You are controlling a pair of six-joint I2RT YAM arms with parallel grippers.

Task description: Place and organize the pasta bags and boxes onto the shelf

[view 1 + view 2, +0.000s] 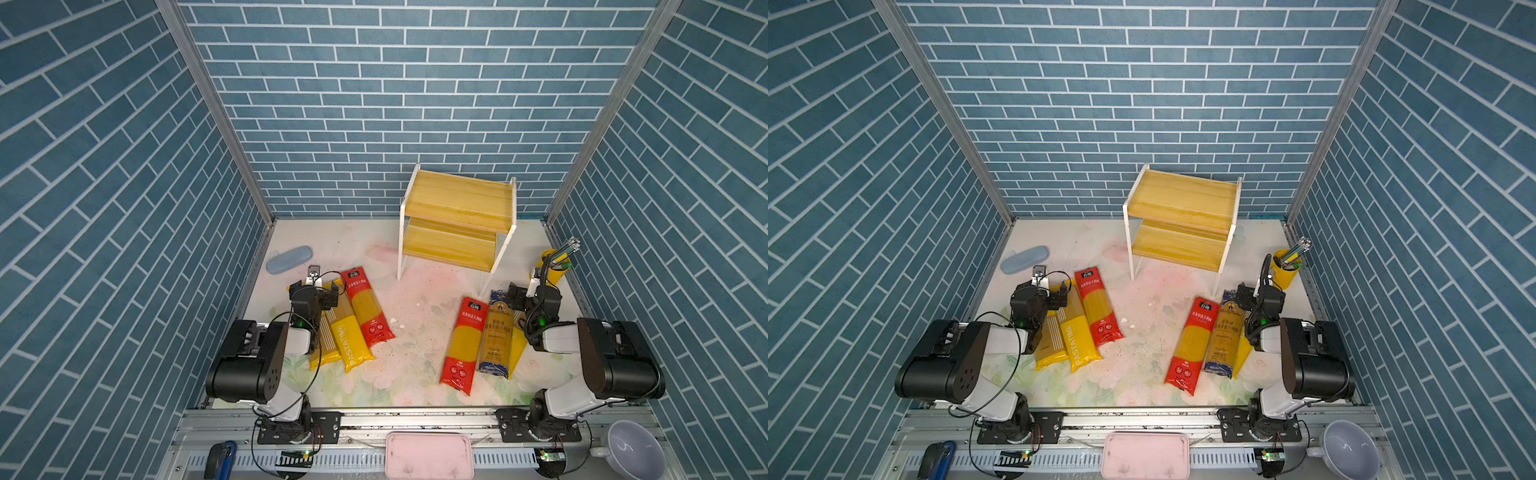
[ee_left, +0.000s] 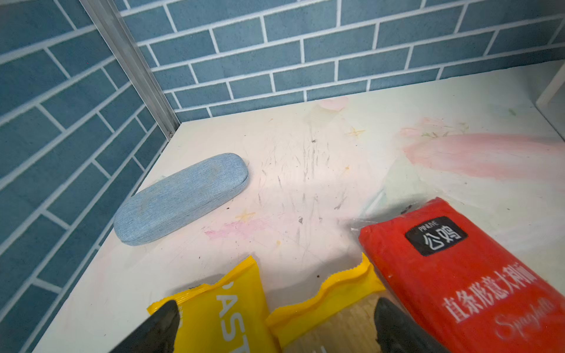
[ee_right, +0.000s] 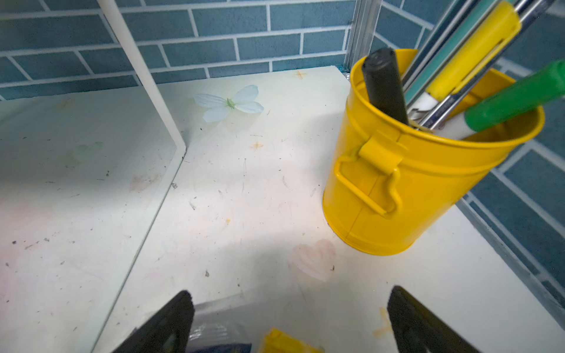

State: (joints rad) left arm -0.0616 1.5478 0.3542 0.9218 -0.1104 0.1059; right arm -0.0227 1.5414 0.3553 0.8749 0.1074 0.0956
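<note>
Pasta packets (image 1: 356,337) lie flat in two clusters, lower left and lower right of centre; the shelf (image 1: 457,203) above them holds none. Left gripper (image 2: 275,324) and right gripper (image 3: 290,321) hang, jaws apart, over packet ends; each should pinch one packet only, across its narrow width.

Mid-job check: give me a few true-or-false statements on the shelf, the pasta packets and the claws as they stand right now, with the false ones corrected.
1. Both boards of the shelf are bare. True.
2. The left claw is clamped on a packet. False: it is open over the yellow packets, holding nothing.
3. The left red packet and the right red packet both lie on the table, off the shelf. True.
4. The yellow bucket is empty. False: it holds pens.
5. The grey-blue case touches no packet. True.
</note>
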